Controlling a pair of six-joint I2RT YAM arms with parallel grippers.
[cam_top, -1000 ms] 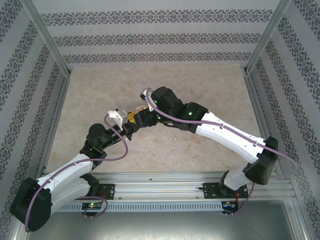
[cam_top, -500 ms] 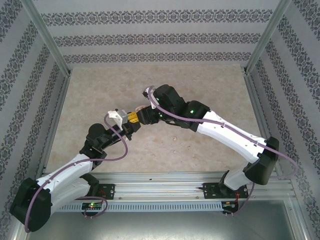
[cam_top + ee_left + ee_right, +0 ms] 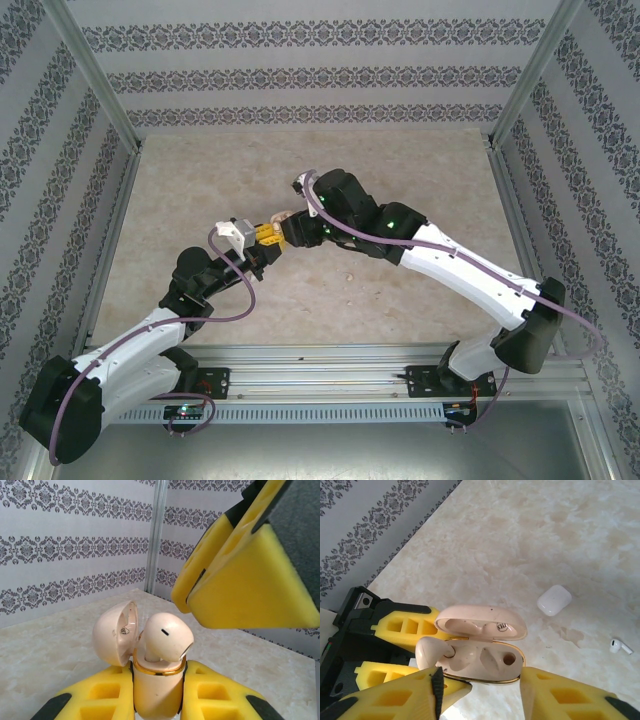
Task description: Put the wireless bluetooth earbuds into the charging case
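Gripping with left gripper (image 3: 159, 680): tan charging case (image 3: 155, 697), upright, lid open for top access. Hovering right gripper (image 3: 189, 596) at 1 o'clock, parted, empty. Parked in socket: tan earbud (image 3: 165, 637), possibly not fully down. Leaving white earbud (image 3: 621, 646) on table (image 3: 545, 530), 3 o'clock of case.

We've got both hands meeting over the middle of the table (image 3: 580, 530), left hand (image 3: 262, 240) on the left and right hand (image 3: 480, 680) on the right. An open case (image 3: 155, 690) stands upright, clamped between the left hand's fingers, with its lid (image 3: 112, 637) tipped back to the left. One seated bud (image 3: 165, 637) is in it, stem down. The right hand's fingers hang above and right of that bud, spread and not touching. On the table to the right of the open case lies the charging case (image 3: 553, 600). An earbud (image 3: 620, 646) lies further right of it, and the two are apart.
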